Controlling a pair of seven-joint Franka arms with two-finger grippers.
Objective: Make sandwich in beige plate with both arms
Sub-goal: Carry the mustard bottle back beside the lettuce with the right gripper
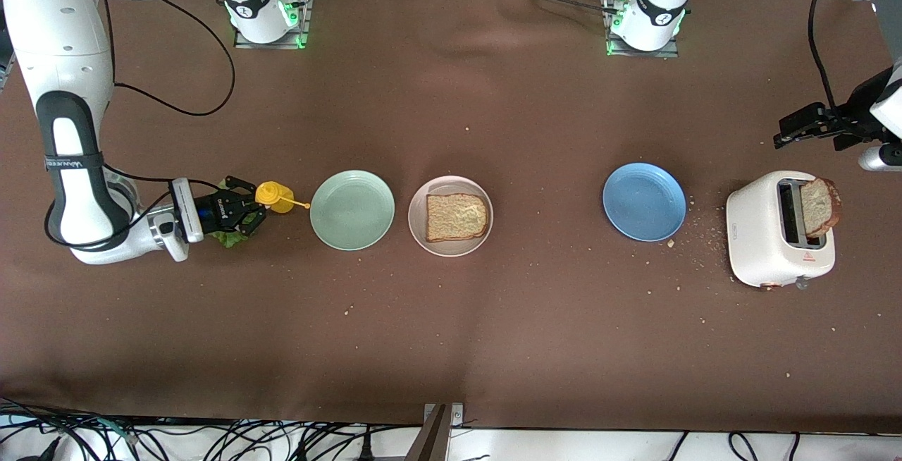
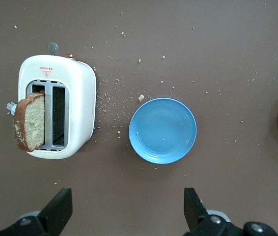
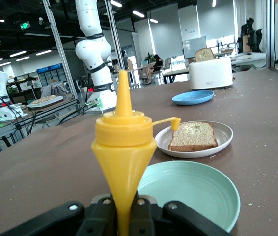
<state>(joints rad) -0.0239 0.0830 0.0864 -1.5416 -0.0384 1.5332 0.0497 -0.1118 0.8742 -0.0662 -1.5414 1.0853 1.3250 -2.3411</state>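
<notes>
Front view: one toast slice [image 1: 456, 216] is lying on the beige plate [image 1: 418, 225], so the sandwich is barely begun. A second slice [image 1: 819, 206] is standing in the toaster [image 1: 764, 249] toward the left arm's end of the tabletop; lettuce [image 1: 227, 238] is lying under the right gripper [image 1: 246, 213].

Left wrist view: the left gripper [image 2: 128, 209] is hovering, fingers spread wide and empty, over the tabletop beside the blue plate [image 2: 162, 130].

Right wrist view: the right gripper's fingers are clamping the yellow sauce bottle [image 3: 123, 147] beside the mint-green plate [image 3: 193, 195].

Beige plate [image 1: 450, 244] between mint and blue plates, one toast slice [image 1: 456, 216] lying flat on it.
</notes>
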